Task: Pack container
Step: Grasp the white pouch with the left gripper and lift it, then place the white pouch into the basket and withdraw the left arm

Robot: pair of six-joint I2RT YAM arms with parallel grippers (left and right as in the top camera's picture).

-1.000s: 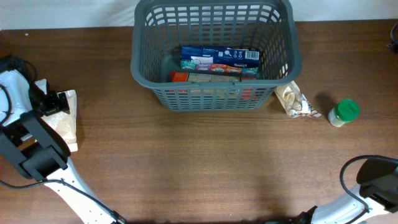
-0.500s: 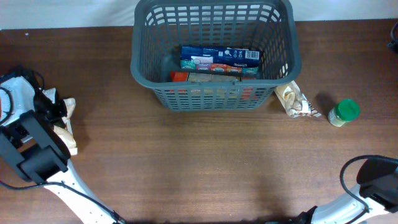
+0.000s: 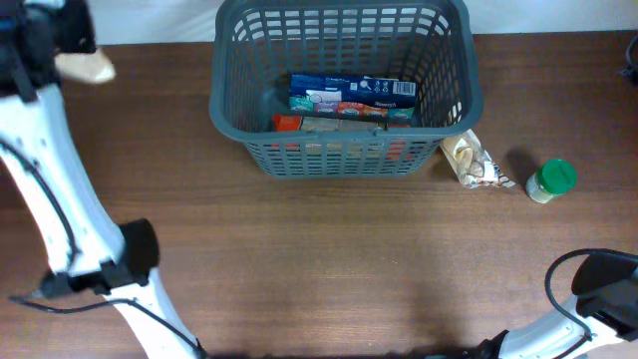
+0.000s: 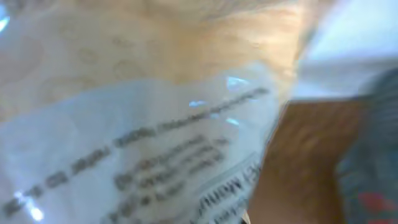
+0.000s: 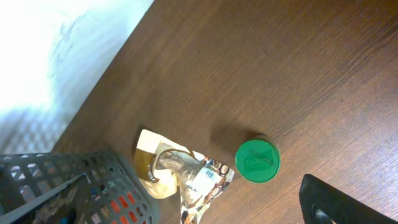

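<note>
My left end effector (image 3: 75, 50) sits at the far left corner of the scene, clamped on a plastic bag (image 3: 88, 67). The bag is pale tan from overhead. In the left wrist view its crinkled, glossy film (image 4: 143, 124) fills nearly the whole picture, with blurred dark print across it.

The container (image 3: 214, 100) stands on the brown wood-grain table (image 3: 299, 259), far of centre. It is a dark grey rectangular basket with slotted lattice walls and a thick rim. Inside it lie a blue carton (image 3: 351, 92) and, nearer, flat orange and red boxes (image 3: 344, 123).

Just right of the basket and touching its corner lies a crumpled printed pouch (image 5: 186, 174). A little further right stands a small round jar with a green lid (image 5: 257, 160).

Only a dark corner of my right end effector (image 5: 339, 202) shows, but it is open.
</note>
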